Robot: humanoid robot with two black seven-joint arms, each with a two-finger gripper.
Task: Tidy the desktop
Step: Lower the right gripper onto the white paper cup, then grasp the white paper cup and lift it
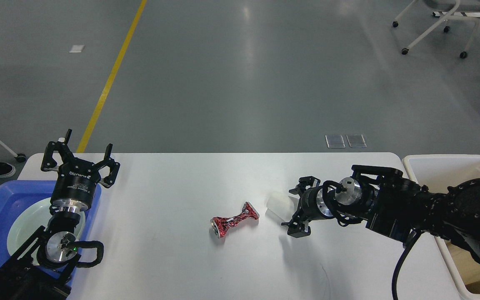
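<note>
Bare worktop (173,258) lies open between the arms; only a crushed red can (234,219) and a clear cup (279,205) just right of it block the middle.

this looks like a lab or industrial test hall rather than a home. beyond the white desktop (181,266), from 10 to 2 o'clock, runs a wide, bare grey floor (240,83) with a glossy sheen and a painted yellow line (111,79) at 11 o'clock, the sort that marks lanes in a workshop. at 1 o'clock stands a white wheeled chair frame (431,25), and two black robot arms flank the table.
</note>
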